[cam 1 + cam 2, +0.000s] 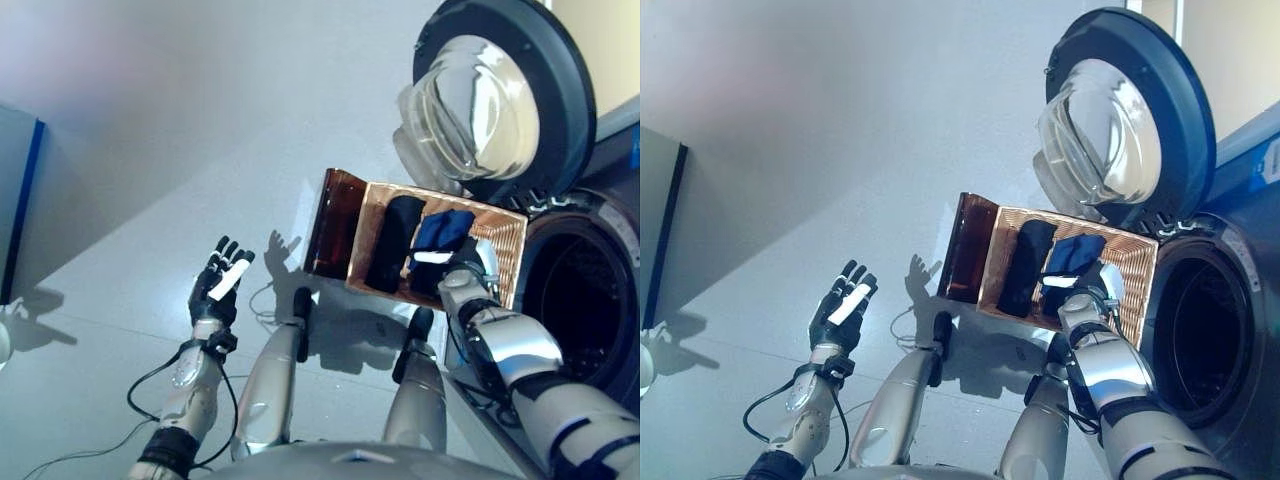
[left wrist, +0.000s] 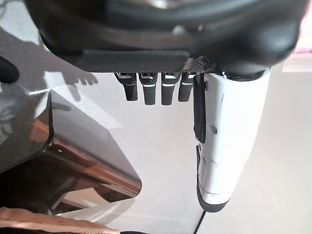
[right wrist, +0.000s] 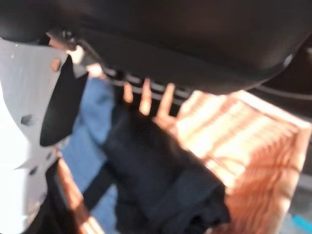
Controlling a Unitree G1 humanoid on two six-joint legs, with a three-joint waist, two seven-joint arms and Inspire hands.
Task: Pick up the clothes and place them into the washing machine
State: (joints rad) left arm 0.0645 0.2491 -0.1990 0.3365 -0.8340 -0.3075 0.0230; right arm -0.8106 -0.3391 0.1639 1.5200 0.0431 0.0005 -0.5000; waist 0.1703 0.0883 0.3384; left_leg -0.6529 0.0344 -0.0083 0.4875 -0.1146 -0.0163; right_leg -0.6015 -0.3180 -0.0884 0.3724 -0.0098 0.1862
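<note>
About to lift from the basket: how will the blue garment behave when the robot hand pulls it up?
The blue garment is bunched cloth, so probably floppy and light, sagging from the right robot hand. It lies against the black garment, which may drag along. The basket looks light; it might shift.

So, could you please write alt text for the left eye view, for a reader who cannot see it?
The robot's right hand reaches into a brown basket holding a blue garment and a black garment, beside a washing machine whose round door stands open. The left hand is open above the grey floor.

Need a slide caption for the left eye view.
Right hand reaching into laundry basket of dark clothes beside open washing machine.
</note>
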